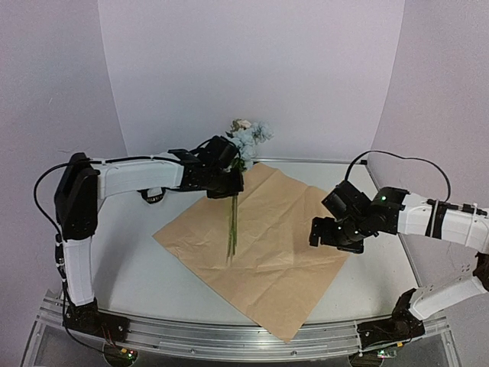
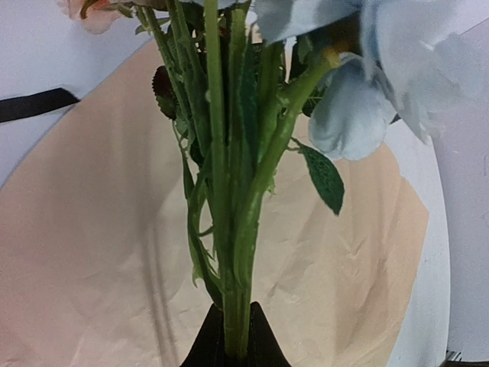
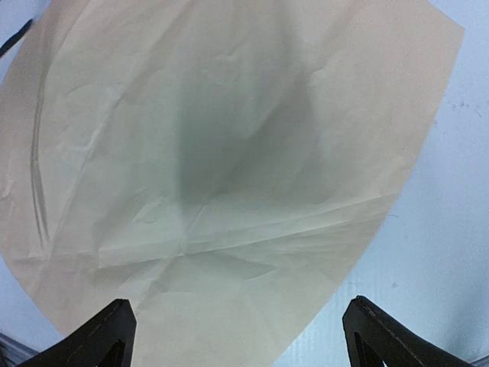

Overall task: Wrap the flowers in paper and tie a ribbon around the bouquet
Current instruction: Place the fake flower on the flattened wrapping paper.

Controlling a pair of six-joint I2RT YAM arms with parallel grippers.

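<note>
Overhead: the paper (image 1: 283, 229) lies flat on the desk (image 1: 130, 245), tan-brown face up, turned like a diamond with one corner at the near rail (image 1: 229, 338). The flowers (image 1: 233, 222) run along the paper's left half. Their thin green stems have their ends down near its middle and lead toward its far corner. The pale blue and cream blooms sit past that far corner, off the sheet. The left arm (image 1: 130, 176) reaches in from the paper's left side. The left jaws are clenched on the stems just below the blooms, above the far corner. The right arm (image 1: 443, 218) comes in from the paper's right. The right jaws hang over the paper's right corner, apart from the flowers.

Left wrist view adds the grip itself: two dark fingertips (image 2: 206, 348) pinch the bundled stems between them. A toothed leaf and a light blue bloom show to the right, and a hint of pink at top left. Paper fills the background. A narrow black strip (image 2: 34, 105) lies on the desk just off the paper's edge; ribbon or cable, cannot tell.

Right wrist view: fingertips (image 3: 95, 336) at the two bottom corners of the frame, spread wide, nothing between them, so released. Creased paper lies below with a soft shadow at its middle, and bare desk shows past its right edge.

Surface pale grey-white, matte. Plain pale walls (image 1: 252, 69) curve around behind the paper.
</note>
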